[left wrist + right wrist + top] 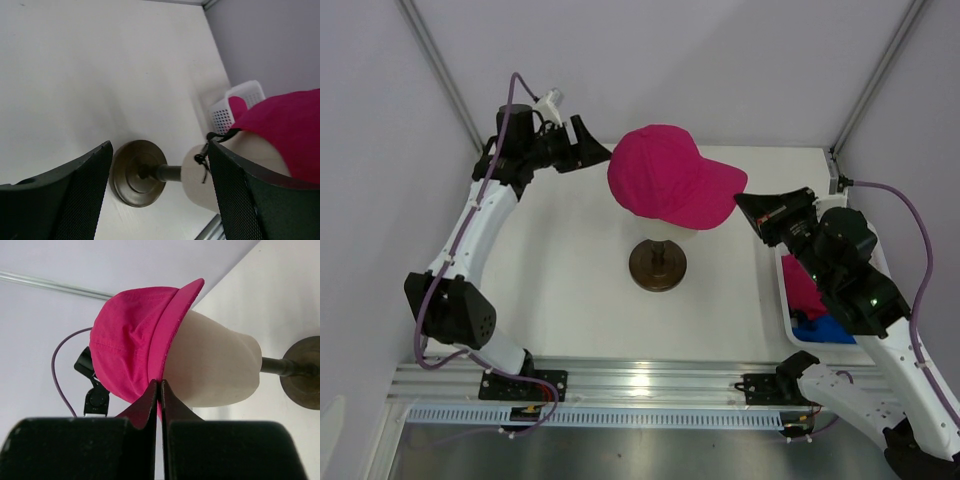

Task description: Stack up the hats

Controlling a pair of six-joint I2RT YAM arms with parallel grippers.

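Pink cap (670, 185) on mannequin head (215, 365), right gripper (745, 203) pinching brim, left gripper (595, 145) wide behind, basket (783, 290) at right.

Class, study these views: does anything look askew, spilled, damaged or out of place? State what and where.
Nothing stands out. The pink cap sits on the mannequin head, its brim pinched by the right gripper; pink and blue fabric lies bundled inside the white basket. Nothing spilled or torn.

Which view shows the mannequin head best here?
Right wrist: the mannequin head shows nearly whole, wearing the pink cap. Top external mostly hides it under the cap; left wrist shows only its lower part.
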